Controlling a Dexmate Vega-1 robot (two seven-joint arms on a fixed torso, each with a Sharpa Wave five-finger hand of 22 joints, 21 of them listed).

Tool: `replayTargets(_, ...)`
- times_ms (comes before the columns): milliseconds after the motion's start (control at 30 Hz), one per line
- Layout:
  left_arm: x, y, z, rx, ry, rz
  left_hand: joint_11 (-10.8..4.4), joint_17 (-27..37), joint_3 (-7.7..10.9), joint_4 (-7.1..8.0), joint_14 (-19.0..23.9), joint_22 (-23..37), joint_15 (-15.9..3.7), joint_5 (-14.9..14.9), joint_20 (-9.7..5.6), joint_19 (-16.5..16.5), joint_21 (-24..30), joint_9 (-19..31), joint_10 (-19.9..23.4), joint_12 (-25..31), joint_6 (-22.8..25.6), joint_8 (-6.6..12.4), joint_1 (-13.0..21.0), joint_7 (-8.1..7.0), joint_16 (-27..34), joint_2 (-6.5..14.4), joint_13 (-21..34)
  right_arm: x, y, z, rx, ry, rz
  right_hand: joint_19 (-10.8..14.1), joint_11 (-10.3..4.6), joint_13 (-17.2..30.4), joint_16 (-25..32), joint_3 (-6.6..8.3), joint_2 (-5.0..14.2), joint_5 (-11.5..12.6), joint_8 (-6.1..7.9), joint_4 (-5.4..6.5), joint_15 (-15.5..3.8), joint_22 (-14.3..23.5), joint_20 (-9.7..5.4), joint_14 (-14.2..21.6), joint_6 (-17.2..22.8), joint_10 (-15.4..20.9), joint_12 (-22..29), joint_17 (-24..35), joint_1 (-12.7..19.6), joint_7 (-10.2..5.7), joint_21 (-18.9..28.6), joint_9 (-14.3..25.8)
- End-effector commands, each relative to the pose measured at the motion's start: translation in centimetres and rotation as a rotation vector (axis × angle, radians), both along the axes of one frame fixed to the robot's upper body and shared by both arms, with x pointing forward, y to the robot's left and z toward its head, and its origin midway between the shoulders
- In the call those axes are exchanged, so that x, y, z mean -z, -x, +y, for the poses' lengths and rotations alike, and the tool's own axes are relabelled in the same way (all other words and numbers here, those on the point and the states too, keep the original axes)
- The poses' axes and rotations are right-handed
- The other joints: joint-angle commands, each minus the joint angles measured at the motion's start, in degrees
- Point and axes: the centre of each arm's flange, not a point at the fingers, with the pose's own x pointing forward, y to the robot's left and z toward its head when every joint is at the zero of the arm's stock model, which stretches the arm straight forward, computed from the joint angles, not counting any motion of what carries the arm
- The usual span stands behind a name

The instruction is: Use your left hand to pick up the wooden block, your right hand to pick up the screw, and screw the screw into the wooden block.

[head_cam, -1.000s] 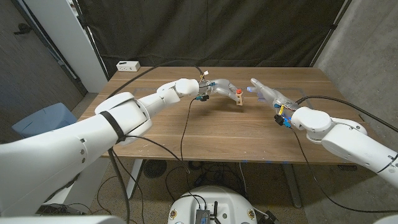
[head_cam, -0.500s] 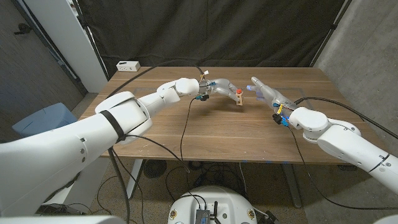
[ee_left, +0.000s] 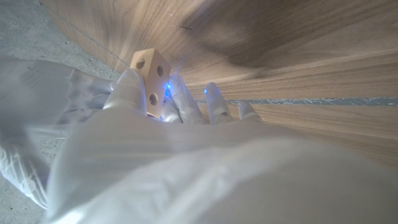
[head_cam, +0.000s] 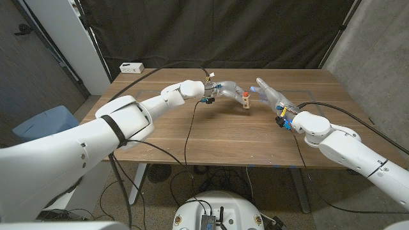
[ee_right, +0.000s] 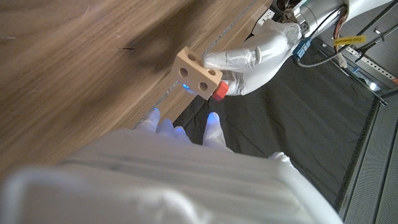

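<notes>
My left hand (head_cam: 225, 91) holds a small wooden block (head_cam: 246, 101) above the table's middle back; holes show in the block's faces (ee_left: 151, 78). A red screw (head_cam: 246, 94) sits in the block's top, and it shows beside the left hand's fingers (ee_right: 255, 59) as a red cap (ee_right: 220, 91) on the block (ee_right: 198, 73). My right hand (head_cam: 268, 93) hovers just right of the block, fingers stretched toward it and apart, holding nothing. Its fingertips (ee_right: 211, 119) stop short of the block.
A white box (head_cam: 131, 67) lies at the table's back left corner. A black cable (head_cam: 190, 124) runs from the left wrist across the wooden table (head_cam: 217, 137) to its front edge. A blue chair (head_cam: 41, 122) stands left of the table.
My right arm has slid a little left, bringing its hand slightly closer to the block. The left hand and block have stayed in place.
</notes>
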Motion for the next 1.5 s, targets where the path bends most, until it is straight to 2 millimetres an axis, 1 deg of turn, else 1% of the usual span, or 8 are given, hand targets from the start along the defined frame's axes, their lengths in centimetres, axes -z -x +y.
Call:
replayTargets(33,0.1,0.28,0.18,0.008,0.005,-0.009,0.11,0.2,0.21,0.27,0.2,0.1,0.36,0.3,0.28,0.6,0.3,0.3,0.4,-0.1,0.3,0.45,-0.2,-0.09,0.0,-0.1,0.3,0.31,-0.39,0.88,-0.024,-0.013,0.001,-0.7,-0.69,0.1,0.1,-0.02,-0.15,0.3,0.49,0.48,-0.11,0.1,0.1,-8.6,0.6,-6.6,-0.1,0.1,0.4,-0.31,0.0,0.1)
replayTargets(833,0.23,0.46,0.13,0.01,0.008,-0.008,0.08,0.2,0.23,0.29,0.3,0.1,0.36,0.3,0.27,0.6,0.3,0.3,0.5,-0.1,0.2,0.41,-0.2,-0.05,0.0,0.0,0.3,0.47,-0.28,1.15,-0.042,0.009,0.005,-1.0,-0.69,0.1,0.1,-0.26,-0.1,0.5,0.62,0.79,-0.16,0.1,-0.05,-8.9,1.1,-6.8,0.0,0.2,0.3,-0.23,0.0,0.1)
replayTargets(933,0.2,0.44,0.09,0.01,0.01,-0.006,0.09,0.2,0.22,0.31,0.3,0.1,0.34,0.3,0.25,0.6,0.3,0.3,0.5,-0.1,0.2,0.42,-0.2,-0.06,0.0,0.0,0.3,0.59,-0.19,1.15,-0.04,0.005,0.01,-1.1,-0.68,0.1,0.1,-0.31,-0.08,0.5,0.6,0.86,-0.09,0.1,0.45,-8.9,1.1,-6.8,0.1,0.2,0.3,-0.29,0.0,0.1)
replayTargets(1033,0.23,0.42,0.01,0.011,0.009,-0.005,0.09,0.2,0.24,0.31,0.3,0.1,0.34,0.3,0.26,0.6,0.3,0.3,0.5,-0.1,0.2,0.42,-0.2,-0.05,0.1,0.0,0.3,0.65,-0.12,1.17,-0.041,0.005,0.011,-1.1,-0.67,0.1,0.1,-0.35,-0.07,0.5,0.6,0.91,-0.11,0.1,0.59,-8.9,1.1,-6.9,0.1,0.2,0.3,-0.22,0.1,0.1)
replayTargets(1500,0.23,0.2,0.04,0.006,0.011,-0.001,0.27,0.2,0.28,0.31,0.3,0.1,0.31,0.3,0.25,0.7,0.3,0.3,0.4,-0.1,0.3,0.44,-0.2,0.02,0.0,0.0,0.3,0.66,-0.11,1.46,-0.048,0.013,0.016,-1.1,-0.68,0.1,0.1,-0.44,0.01,0.6,0.6,1.06,-0.11,0.1,0.64,-8.9,1.2,-6.9,0.1,0.2,0.3,-0.17,0.1,0.1)
